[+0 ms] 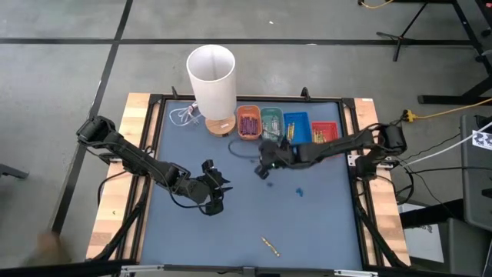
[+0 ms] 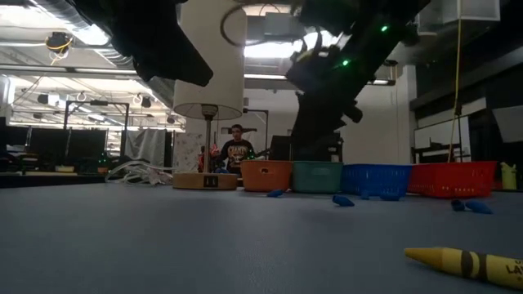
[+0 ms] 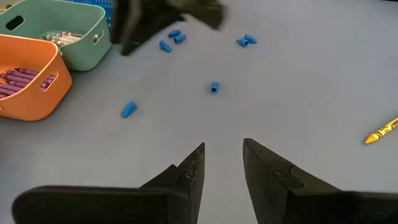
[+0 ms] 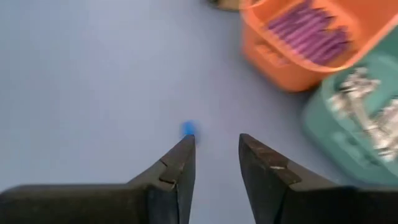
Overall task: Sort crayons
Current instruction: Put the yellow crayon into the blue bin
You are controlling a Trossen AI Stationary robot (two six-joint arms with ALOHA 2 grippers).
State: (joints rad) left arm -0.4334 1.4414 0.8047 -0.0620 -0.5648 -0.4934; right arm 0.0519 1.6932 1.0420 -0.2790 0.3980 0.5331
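One yellow crayon (image 1: 269,245) lies alone near the table's front edge; the low view (image 2: 470,263) and the left wrist view (image 3: 380,130) also show it. Purple crayons (image 4: 308,28) fill the orange tray (image 1: 247,123), and pale crayons (image 4: 367,121) lie in the teal tray (image 1: 270,121). My left gripper (image 1: 217,185) hovers open over the mat's left middle (image 3: 222,146), with nothing between its fingers. My right gripper (image 1: 263,171) hangs open in front of the trays (image 4: 216,140), above bare mat beside a small blue bit (image 4: 188,128).
A blue tray (image 1: 296,127) and a red tray (image 1: 324,132) complete the row at the far edge. A tall white cylinder (image 1: 211,77) stands at the back left on a wooden base. Small blue bits (image 3: 214,86) lie scattered mid-mat. The raised frame (image 1: 361,215) borders the mat.
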